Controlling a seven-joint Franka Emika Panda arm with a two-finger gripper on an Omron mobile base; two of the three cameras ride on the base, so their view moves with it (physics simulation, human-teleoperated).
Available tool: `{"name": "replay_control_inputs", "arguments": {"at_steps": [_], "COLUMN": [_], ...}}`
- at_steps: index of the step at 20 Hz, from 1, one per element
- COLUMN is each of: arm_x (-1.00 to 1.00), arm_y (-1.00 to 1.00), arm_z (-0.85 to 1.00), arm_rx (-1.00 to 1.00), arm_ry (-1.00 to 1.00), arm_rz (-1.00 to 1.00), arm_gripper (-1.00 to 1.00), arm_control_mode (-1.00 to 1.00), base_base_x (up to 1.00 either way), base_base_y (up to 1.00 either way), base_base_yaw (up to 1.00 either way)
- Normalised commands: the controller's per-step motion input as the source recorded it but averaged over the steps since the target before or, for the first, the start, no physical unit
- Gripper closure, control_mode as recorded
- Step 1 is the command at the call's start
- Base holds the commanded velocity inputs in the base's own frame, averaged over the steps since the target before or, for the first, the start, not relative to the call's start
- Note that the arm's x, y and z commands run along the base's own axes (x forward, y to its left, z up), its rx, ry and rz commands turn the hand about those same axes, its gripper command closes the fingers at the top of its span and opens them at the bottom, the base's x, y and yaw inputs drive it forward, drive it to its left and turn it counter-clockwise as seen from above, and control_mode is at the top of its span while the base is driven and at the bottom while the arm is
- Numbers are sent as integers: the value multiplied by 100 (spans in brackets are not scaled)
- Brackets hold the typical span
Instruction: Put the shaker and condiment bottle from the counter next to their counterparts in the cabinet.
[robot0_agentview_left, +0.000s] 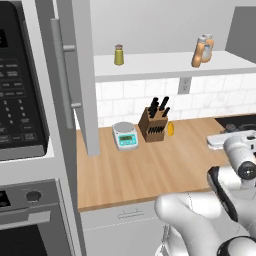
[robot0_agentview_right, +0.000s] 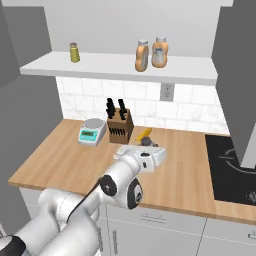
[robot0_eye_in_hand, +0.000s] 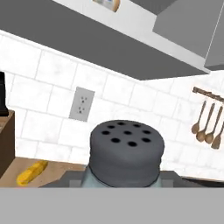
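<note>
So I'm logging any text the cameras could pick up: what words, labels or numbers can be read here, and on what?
None can be read.
Microwave panel: pale button markings, too blurred.
Kitchen scale: green display, no legible digits.
Two orange bottles on the cabinet shelf: pale labels, too small.

The arm (robot0_agentview_right: 90, 205) is glossy white, built of thick rounded tube segments that swell at each bend. Dark grey to black rings and caps mark the joints (robot0_agentview_right: 107, 186), one showing as a round black disc. The wrist ends in a flat, pale boxy hand (robot0_agentview_right: 147, 156) with a small dark knob on top.
</note>
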Motion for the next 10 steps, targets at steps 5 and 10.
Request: {"name": "replay_control_inputs", "arguments": {"at_steps": [5,10], "arm_x": [-38,-3], "arm_y": [48,29], "arm_z": [45,6], "arm_rx": [0,1], "arm_ry": [-1,1], "arm_rz": [52,21], "arm_gripper": [100,100], "arm_control_mode": [-100,-100], "base_base_x": [0,0], "base_base_y": [0,0], "base_base_yaw": [0,0]}}
